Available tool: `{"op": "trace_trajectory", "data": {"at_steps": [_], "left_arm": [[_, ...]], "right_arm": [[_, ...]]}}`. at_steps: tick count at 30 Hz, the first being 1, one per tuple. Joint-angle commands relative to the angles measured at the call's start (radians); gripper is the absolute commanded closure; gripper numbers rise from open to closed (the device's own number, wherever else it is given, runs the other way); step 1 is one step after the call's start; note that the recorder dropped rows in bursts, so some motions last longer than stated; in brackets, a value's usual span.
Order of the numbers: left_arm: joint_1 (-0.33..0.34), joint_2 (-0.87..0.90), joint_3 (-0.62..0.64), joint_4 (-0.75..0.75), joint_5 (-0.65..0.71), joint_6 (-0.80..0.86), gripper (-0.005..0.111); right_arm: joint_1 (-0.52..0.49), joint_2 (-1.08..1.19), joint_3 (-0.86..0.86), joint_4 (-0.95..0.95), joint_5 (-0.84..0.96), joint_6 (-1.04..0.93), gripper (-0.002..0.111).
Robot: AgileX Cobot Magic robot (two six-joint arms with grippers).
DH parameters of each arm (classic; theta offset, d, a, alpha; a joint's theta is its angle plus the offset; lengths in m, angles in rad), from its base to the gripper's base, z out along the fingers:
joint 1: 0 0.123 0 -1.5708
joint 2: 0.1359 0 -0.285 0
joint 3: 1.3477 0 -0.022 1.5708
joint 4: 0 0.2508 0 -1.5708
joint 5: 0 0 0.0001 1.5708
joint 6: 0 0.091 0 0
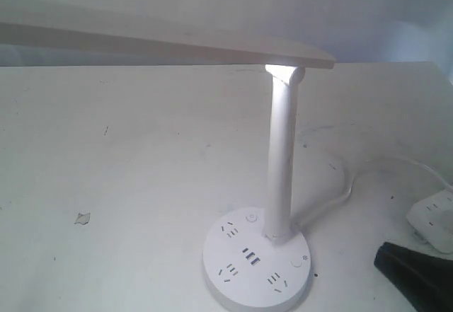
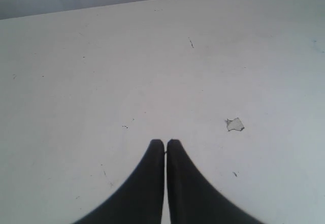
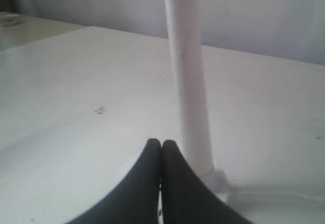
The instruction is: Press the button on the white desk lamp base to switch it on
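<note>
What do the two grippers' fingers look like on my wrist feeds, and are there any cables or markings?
Both look alike. The left gripper has two matte black fingers, broad at the root and curving inward to narrow rounded tips. The right gripper has the same pair. No markings, labels or cables show on either, and the arm links are out of view.

I am holding my right pincer [image 1: 400, 266] low by the worktop's near right corner, apart from the white desk lamp base [image 1: 216, 252], which is sitting at the near edge. The white desk lamp [image 1: 283, 149] is glowing where its bar head is meeting the pole. A white cord [image 1: 340, 192] is curving from the base toward the right edge, where a power strip [image 1: 433, 220] is lying.
</note>
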Motion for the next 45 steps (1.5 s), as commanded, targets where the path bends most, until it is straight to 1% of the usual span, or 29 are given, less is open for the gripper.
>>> {"op": "trace_trajectory", "data": {"at_steps": [1,3,6,8,10,12,16,20,26,33,38,40,42,45], "left_arm": [[0.000,-0.002,-0.003,-0.008,-0.003,-0.002,0.106],[0.000,-0.002,-0.003,-0.008,-0.003,-0.002,0.106],[0.000,-0.002,-0.003,-0.008,-0.003,-0.002,0.106],[0.000,-0.002,-0.003,-0.008,-0.003,-0.002,0.106],[0.000,-0.002,-0.003,-0.008,-0.003,-0.002,0.106],[0.000,-0.002,-0.003,-0.008,-0.003,-0.002,0.106],[0.000,-0.002,-0.003,-0.008,-0.003,-0.002,0.106],[0.000,-0.002,-0.003,-0.008,-0.003,-0.002,0.106],[0.000,-0.002,-0.003,-0.008,-0.003,-0.002,0.106],[0.000,-0.002,-0.003,-0.008,-0.003,-0.002,0.106],[0.000,-0.002,-0.003,-0.008,-0.003,-0.002,0.106],[0.000,-0.002,-0.003,-0.008,-0.003,-0.002,0.106],[0.000,-0.002,-0.003,-0.008,-0.003,-0.002,0.106],[0.000,-0.002,-0.003,-0.008,-0.003,-0.002,0.106]], "right_arm": [[-0.263,-0.020,0.005,-0.050,-0.161,-0.051,0.108],[-0.389,-0.036,0.005,-0.109,-0.238,-0.047,0.108],[-0.521,-0.076,0.005,-0.198,-0.276,-0.018,0.108],[-0.590,-0.122,0.005,-0.266,-0.286,0.037,0.108],[-0.659,-0.183,0.005,-0.266,-0.286,0.103,0.108],[-0.719,-0.187,0.005,-0.266,-0.284,0.103,0.108],[-0.797,-0.187,0.005,-0.266,-0.262,0.147,0.108],[-0.833,-0.187,0.005,-0.266,-0.236,0.145,0.108],[-0.832,-0.187,0.005,-0.266,-0.166,0.129,0.108],[-0.832,-0.187,0.005,-0.266,-0.159,0.129,0.108],[-0.832,-0.187,0.005,-0.266,-0.199,0.124,0.108],[-0.832,-0.187,0.005,-0.266,-0.204,0.084,0.108],[-0.832,-0.187,0.005,-0.148,-0.202,-0.058,0.108],[-0.832,-0.187,0.005,0.136,-0.204,-0.327,0.108]]}}
